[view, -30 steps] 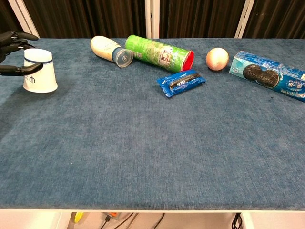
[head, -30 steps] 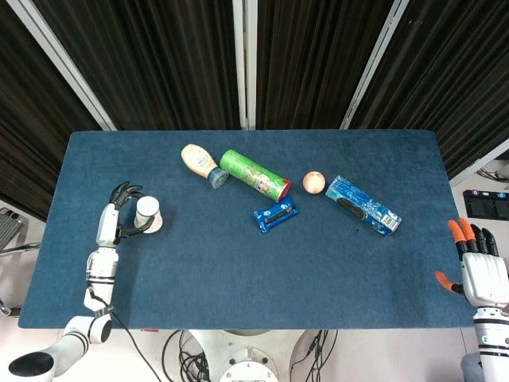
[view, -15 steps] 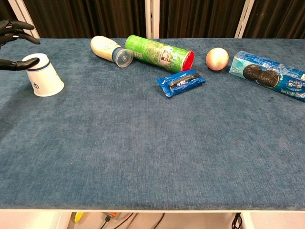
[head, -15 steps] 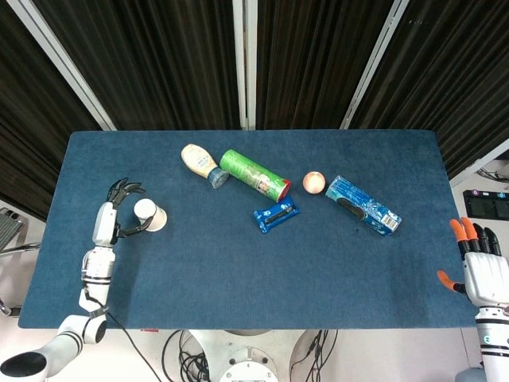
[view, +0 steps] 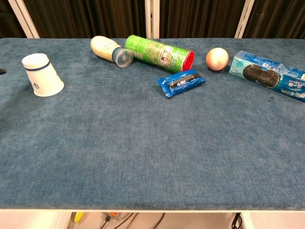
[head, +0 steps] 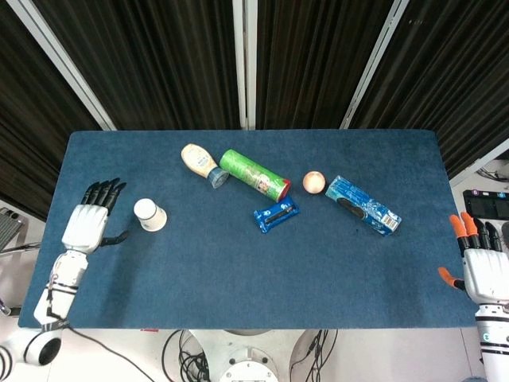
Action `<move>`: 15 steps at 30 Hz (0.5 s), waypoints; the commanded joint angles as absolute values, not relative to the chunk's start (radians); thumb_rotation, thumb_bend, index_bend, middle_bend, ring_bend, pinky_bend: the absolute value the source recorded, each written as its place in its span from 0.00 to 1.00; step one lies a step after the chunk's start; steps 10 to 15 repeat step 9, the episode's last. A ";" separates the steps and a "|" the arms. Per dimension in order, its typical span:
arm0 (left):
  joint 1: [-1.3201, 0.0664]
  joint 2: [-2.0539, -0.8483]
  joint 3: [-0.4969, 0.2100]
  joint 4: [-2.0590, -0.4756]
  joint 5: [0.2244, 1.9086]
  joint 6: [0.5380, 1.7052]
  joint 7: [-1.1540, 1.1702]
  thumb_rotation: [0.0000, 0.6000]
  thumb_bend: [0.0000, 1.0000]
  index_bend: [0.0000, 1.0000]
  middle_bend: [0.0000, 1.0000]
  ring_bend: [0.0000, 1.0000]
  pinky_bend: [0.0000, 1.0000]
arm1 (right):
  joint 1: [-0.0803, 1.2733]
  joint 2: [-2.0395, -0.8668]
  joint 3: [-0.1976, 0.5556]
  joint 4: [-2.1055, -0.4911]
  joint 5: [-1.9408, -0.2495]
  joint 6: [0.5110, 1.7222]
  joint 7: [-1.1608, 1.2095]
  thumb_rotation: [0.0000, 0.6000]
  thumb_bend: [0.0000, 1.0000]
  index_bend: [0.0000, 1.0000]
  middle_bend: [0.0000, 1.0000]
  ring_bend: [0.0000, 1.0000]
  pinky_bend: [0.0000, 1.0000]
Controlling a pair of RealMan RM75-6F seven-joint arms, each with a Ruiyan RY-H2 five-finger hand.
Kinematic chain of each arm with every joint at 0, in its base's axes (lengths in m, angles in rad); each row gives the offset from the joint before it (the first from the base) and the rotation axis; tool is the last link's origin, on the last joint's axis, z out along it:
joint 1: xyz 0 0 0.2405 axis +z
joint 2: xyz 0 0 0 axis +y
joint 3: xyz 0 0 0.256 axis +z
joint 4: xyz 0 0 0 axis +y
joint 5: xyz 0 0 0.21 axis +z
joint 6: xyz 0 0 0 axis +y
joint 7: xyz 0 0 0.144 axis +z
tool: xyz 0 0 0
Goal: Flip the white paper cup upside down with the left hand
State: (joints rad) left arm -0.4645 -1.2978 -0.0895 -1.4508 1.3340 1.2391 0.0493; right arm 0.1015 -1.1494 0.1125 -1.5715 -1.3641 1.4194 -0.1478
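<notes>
My left hand (head: 86,224) sits at the left edge of the head view, over the edge of the blue table (head: 238,270), palm down with its dark fingers (head: 103,191) stretched straight and apart, holding nothing; my thumb pokes out toward the right. Just to the right of it, apart from my fingers, the white paper cup (head: 149,215) stands upside down on the cloth, its closed base up and its wide mouth down. In the chest view the cup (view: 42,75) shows at the upper left with a dark band near its top and a small dark mark on its side, and it looks a little tilted; of my left hand only a dark sliver appears at that frame's left edge. My right hand (head: 482,269) is at the lower right corner of the head view, beyond the table's right edge, its orange-tipped fingers (head: 464,226) extended and spread with nothing in them. Toward the upper middle of the table lie a cream squeeze bottle (head: 200,164) on its side, and just beside its cap a green tube can (head: 254,175) also on its side. Below the can's red end lies a small blue packet (head: 276,214). Right of that are a pinkish ball (head: 315,182) and a blue cookie package (head: 363,204).
</notes>
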 commanded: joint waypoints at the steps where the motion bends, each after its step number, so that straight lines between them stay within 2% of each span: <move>1: -0.353 -1.111 -0.015 -1.665 1.226 1.264 0.316 1.00 0.17 0.03 0.00 0.00 0.00 | 0.105 -1.148 0.112 -1.580 -1.370 1.420 -0.155 1.00 0.09 0.00 0.00 0.00 0.00; 6: -0.290 -1.121 0.006 -1.664 1.263 1.342 0.293 1.00 0.17 0.03 0.00 0.00 0.00 | 0.111 -1.149 0.110 -1.593 -1.369 1.410 -0.171 1.00 0.09 0.00 0.00 0.00 0.00; 15: -0.275 -1.131 0.005 -1.640 1.294 1.363 0.257 1.00 0.17 0.03 0.00 0.00 0.00 | 0.111 -1.149 0.104 -1.600 -1.379 1.414 -0.184 1.00 0.09 0.00 0.00 0.00 0.00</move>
